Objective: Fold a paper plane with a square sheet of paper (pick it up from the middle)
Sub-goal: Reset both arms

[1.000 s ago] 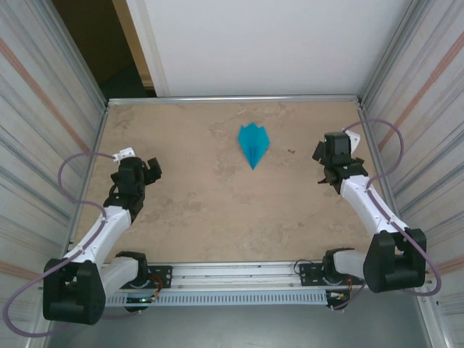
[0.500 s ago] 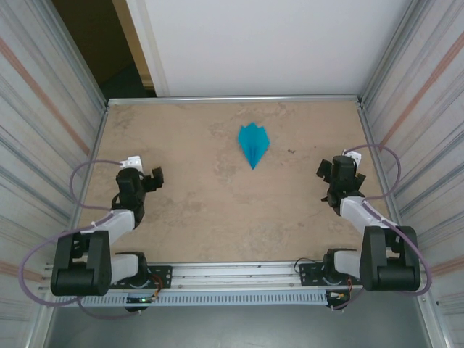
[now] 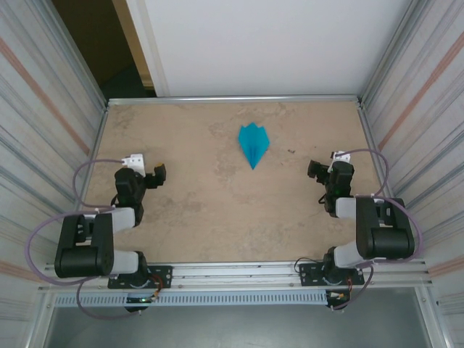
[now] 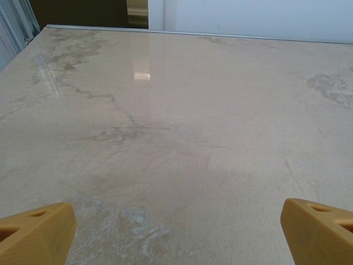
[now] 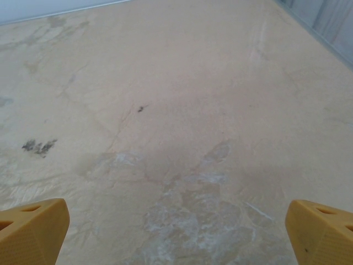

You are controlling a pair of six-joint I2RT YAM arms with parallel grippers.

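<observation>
The square sheet of paper lies folded into the teal paper plane (image 3: 253, 143), a pointed dart flat on the table at the far centre, its nose toward the near edge. My left gripper (image 3: 156, 175) sits low over the left side of the table, well apart from the plane, open and empty. My right gripper (image 3: 317, 172) is low at the right side, also apart from the plane, open and empty. In the left wrist view the left gripper (image 4: 177, 231) has its yellow fingertips (image 4: 38, 232) spread wide over bare table. The right gripper (image 5: 176, 231) shows the same, fingertips (image 5: 33, 229) wide apart.
The beige marbled table (image 3: 217, 210) is boxed in by ribbed metal walls left (image 3: 43, 145) and right (image 3: 420, 130) and a white back panel (image 3: 254, 43). A metal rail (image 3: 239, 272) with both arm bases runs along the near edge.
Both arms have lowered their grippers nearer the table, almost straight down. The plane has not moved.
</observation>
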